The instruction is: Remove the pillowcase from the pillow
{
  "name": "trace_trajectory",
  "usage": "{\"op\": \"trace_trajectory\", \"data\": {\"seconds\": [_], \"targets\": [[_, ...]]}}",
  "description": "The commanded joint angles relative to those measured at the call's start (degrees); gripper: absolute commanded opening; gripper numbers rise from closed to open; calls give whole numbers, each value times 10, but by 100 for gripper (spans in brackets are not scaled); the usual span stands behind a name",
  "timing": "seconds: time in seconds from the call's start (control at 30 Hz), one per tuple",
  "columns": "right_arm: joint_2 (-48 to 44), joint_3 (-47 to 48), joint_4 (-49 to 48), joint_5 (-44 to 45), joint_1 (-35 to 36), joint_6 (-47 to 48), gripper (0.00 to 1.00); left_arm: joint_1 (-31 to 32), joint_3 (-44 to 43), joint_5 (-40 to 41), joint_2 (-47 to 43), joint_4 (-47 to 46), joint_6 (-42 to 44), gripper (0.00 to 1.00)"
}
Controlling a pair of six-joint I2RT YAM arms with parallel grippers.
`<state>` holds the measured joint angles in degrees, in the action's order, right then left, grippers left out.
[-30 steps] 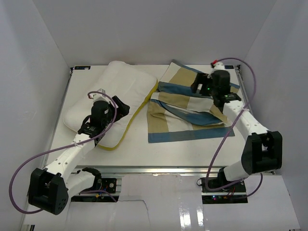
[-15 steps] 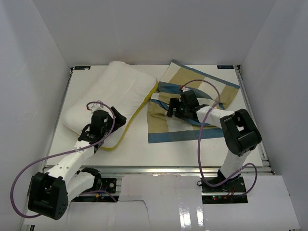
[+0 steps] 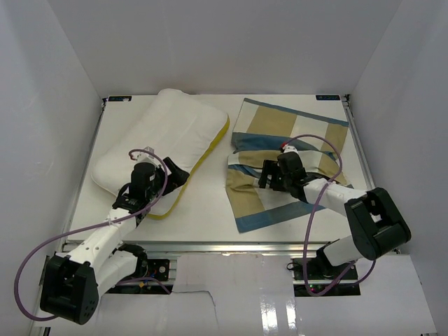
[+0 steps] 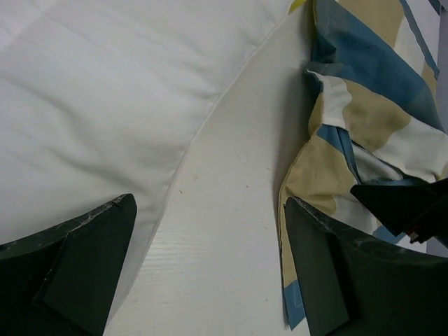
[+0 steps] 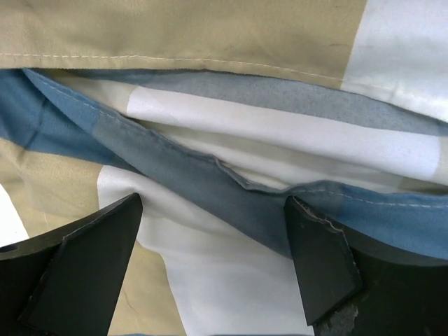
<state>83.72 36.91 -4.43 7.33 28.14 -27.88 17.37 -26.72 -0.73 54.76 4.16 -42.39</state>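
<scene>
A: Two grippers. Left gripper [image 4: 210,201] first?
B: Spread wide above table [image 4: 210,280], beside pillow [image 4: 105,105]; holding nothing.
A: Right gripper [image 5: 215,201]?
B: Gaping too, just over rumpled pillowcase [image 5: 245,140]; gripping nothing.
A: And where on table?
B: Lying right of pillow, fully off it.

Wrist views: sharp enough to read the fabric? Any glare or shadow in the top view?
Right wrist view: pillowcase stitching sharp, evenly lit. Left wrist view: pillow bright but not blown out; soft shadow along the pillowcase's edge. Top external view: even light, glare only on the glossy front panel.
</scene>
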Motion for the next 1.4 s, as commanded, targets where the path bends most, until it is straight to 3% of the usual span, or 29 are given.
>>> {"op": "trace_trajectory", "data": {"seconds": [0.0, 0.03, 0.07, 0.1, 0.27, 0.4, 0.5, 0.7, 0.87, 1.0, 1.37], "targets": [[-43, 3, -11, -9, -1, 30, 89, -1, -37, -78, -4, -9, 32, 98], [-50, 15, 1, -22, -1, 40, 90, -1, -53, -93, -2, 1, 35, 98], [-55, 52, 18, -28, -1, 49, 100, -1, -89, -98, -1, 15, 40, 98], [-64, 75, 71, -33, 0, 68, 90, -1, -111, -103, 3, 49, 48, 98], [-127, 189, 192, -9, 17, 93, 90, 1, -236, -183, -2, 126, 72, 98], [-235, 212, 245, -7, 18, 104, 90, 8, -259, -279, -26, 126, 93, 98], [-299, 215, 288, -16, 19, 94, 90, 35, -271, -307, -49, 122, 107, 98], [-425, 188, 334, -38, 19, 91, 90, 95, -253, -316, -140, 109, 105, 98], [-520, 150, 351, -50, 19, 71, 90, 99, -171, -343, -218, 97, 101, 98], [-556, 142, 357, -62, 19, 56, 90, 99, -142, -326, -271, 98, 100, 98], [-588, 152, 382, -67, 19, 61, 90, 98, -136, -313, -275, 119, 93, 98]]}}
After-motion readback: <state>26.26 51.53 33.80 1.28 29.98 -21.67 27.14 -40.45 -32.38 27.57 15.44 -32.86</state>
